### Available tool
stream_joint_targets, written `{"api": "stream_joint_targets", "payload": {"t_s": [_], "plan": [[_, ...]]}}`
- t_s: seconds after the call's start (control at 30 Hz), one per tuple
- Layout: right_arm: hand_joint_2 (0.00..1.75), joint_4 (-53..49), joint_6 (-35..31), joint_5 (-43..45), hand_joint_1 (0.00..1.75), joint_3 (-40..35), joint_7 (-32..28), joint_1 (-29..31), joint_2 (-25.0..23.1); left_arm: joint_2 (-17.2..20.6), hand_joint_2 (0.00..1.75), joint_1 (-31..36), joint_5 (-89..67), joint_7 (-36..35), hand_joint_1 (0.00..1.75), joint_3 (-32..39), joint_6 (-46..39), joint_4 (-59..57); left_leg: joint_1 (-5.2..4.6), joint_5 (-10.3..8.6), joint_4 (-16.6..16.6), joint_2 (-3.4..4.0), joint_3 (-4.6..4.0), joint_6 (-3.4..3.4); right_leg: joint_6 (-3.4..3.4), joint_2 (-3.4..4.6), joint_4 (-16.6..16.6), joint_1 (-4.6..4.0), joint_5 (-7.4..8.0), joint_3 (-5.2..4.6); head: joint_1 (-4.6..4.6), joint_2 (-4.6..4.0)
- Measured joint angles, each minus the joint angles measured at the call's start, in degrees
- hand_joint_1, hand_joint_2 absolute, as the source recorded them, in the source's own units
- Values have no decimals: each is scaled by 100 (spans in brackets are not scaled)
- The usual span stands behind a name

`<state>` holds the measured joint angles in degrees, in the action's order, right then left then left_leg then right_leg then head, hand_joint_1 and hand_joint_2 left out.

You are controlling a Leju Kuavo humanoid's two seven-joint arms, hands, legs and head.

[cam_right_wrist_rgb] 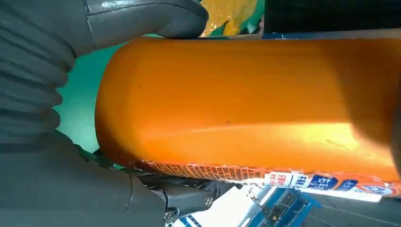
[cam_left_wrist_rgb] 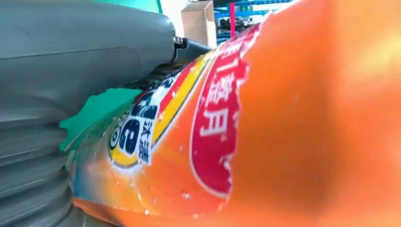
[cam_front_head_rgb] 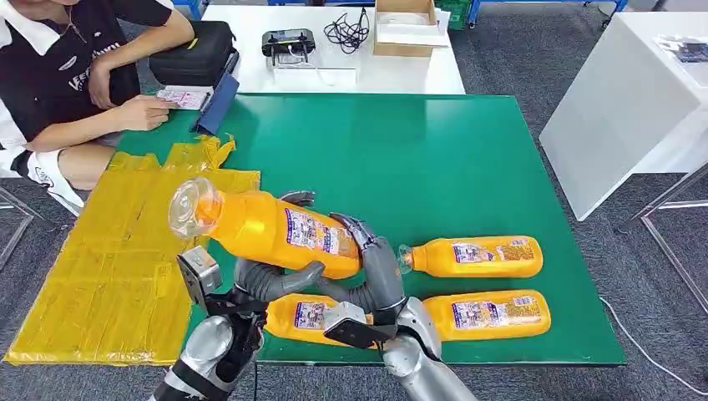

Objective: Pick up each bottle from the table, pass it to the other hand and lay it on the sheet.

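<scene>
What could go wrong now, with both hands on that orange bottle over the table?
The held bottle is gripped by the left hand and the right hand together; if one lets go before the other grips firmly, it may drop. It hangs right above a lying bottle, so a fall could knock that one off the table's near edge. The yellow sheet is wrinkled, so a laid bottle might roll.
</scene>
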<state>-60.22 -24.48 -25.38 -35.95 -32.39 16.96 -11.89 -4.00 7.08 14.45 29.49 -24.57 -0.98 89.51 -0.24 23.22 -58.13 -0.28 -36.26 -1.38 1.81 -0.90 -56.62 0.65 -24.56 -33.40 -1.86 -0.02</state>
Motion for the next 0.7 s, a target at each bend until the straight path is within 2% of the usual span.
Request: {"api": "stream_joint_targets", "payload": {"t_s": [0.03, 0.07, 0.1, 0.27, 0.4, 0.43, 0.5, 0.57, 0.63, 0.7], "plan": [[175, 0, 0, 2, 175, -7, 2, 8, 0, 0, 175, -8, 24, 4, 175, 4, -2, 20, 0, 0, 0, 0, 0, 0, 0, 0, 0, 0, 0, -1, 0, 0], [175, 2, -2, 2, 157, -13, 18, 9, 2, 0, 175, -9, 39, 15, 175, 7, -2, 33, 0, 0, 0, 0, -1, 0, 0, 0, 0, 0, 0, -1, 2, 0], [175, 4, -4, 2, 0, -24, 22, 8, 2, 2, 175, -14, 44, 20, 175, 11, -15, 55, 0, 0, 0, 0, -1, 0, 0, 0, 0, 0, 0, -2, 2, 0], [175, 7, -173, -42, 0, -42, 144, -48, 35, 13, 175, -6, -263, 122, 175, 74, -361, 131, 0, 0, 0, -4, -1, 0, 0, 0, 0, 0, 0, 0, 2, 0], [175, -138, -295, -440, 0, -31, 665, -284, 155, 140, 175, 69, -2081, 221, 175, 284, -1835, 166, 0, 0, 0, 0, -2, 0, 0, 0, 0, 0, 0, 2, 2, 0], [175, -210, -324, -628, 0, -28, 794, -336, 192, 186, 175, 96, -2781, 28, 175, 352, -2295, 162, 0, 0, 0, -1, -2, 0, 0, 0, 0, 0, 0, 0, 0, 0], [175, -471, -319, -1289, 0, -28, 1122, -466, 282, 327, 175, 183, -5054, -888, 175, 554, -3187, 64, 1, 0, 0, -3, -2, 0, 0, 0, 0, -1, 0, 0, 2, 0], [175, -790, -174, -1828, 0, -35, 1452, -589, 370, 512, 175, 316, -7077, -1814, 175, 846, -3416, -213, 4, 0, 1, 0, -2, 1, -1, 1, -2, -3, -1, -1, 4, 0], [175, -1070, -29, -2046, 0, -57, 1615, -693, 433, 712, 175, 431, -8241, -1996, 175, 1188, -3495, -570, 8, 0, 1, 8, -2, 2, -3, 14, -3, -6, 1, -7, 2, 0], [175, -1263, 17, -2094, 0, -77, 1672, -766, 483, 835, 175, 504, -8146, -1954, 175, 1442, -3512, -808, 12, -1, 1, 13, -2, 3, -3, 16, -3, -7, 1, -10, 0, 0]]}}
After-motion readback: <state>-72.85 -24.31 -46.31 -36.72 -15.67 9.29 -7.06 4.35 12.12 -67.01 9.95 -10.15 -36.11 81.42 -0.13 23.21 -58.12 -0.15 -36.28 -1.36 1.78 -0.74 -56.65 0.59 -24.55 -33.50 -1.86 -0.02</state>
